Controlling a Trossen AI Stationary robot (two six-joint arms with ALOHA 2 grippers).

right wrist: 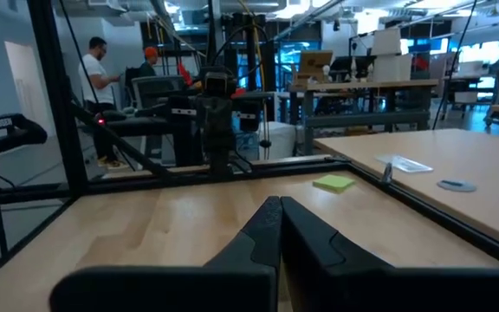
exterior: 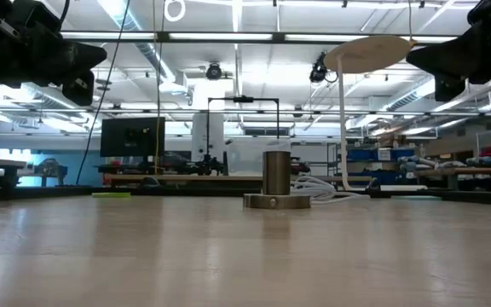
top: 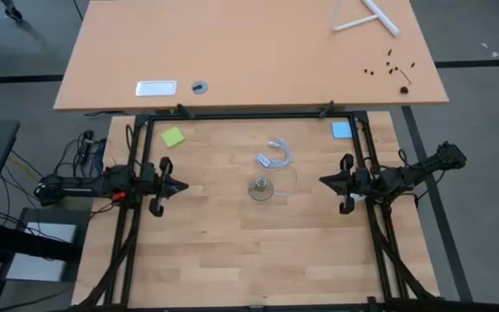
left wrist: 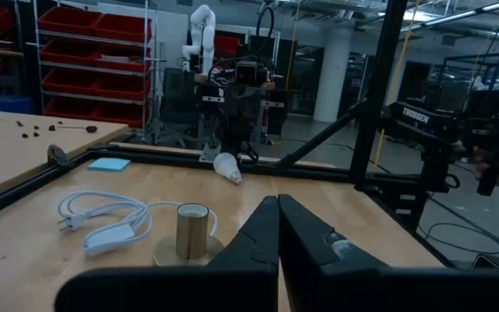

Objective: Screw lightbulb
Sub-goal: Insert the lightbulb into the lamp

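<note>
- Both grippers, left gripper (top: 183,185) at nine o'clock and right gripper (top: 323,180) at three, had fingers pressed together, holding nothing.
- Lightbulb (left wrist: 227,166) lay by the right gripper, well apart from the socket (top: 261,188).
- Nothing looked done yet.

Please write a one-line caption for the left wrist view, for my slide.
Left hand shut, facing the socket with its white cord; lightbulb lies beyond, near the frame.

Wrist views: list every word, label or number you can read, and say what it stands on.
"TROSSEN": on the right arm, seen in the left wrist view.
"TROSSEN": on the left arm, in the right wrist view; partly legible.
White label plate on the far desk: too small to read.
No other text is readable.
</note>
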